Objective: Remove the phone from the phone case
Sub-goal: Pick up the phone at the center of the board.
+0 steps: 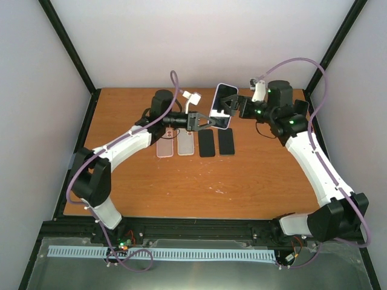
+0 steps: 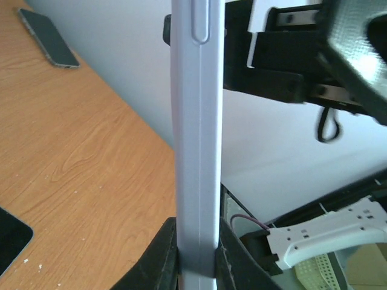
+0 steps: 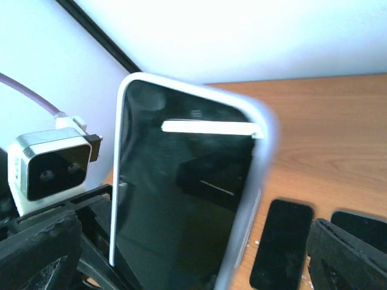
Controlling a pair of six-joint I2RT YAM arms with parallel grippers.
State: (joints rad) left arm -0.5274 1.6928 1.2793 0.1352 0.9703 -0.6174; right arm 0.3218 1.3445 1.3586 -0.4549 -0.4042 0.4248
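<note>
The phone in its pale lilac case stands upright above the table, its dark screen toward the right arm. My left gripper is shut on its lower end. In the left wrist view the cased phone shows edge-on, clamped between both black fingers. My right gripper is open and close in front of the screen. In the right wrist view the phone fills the middle, with my fingers spread wide on either side, apart from it.
On the table below lie two clear empty cases and two black phones in a row. The black phones also show in the right wrist view. The back wall is close behind.
</note>
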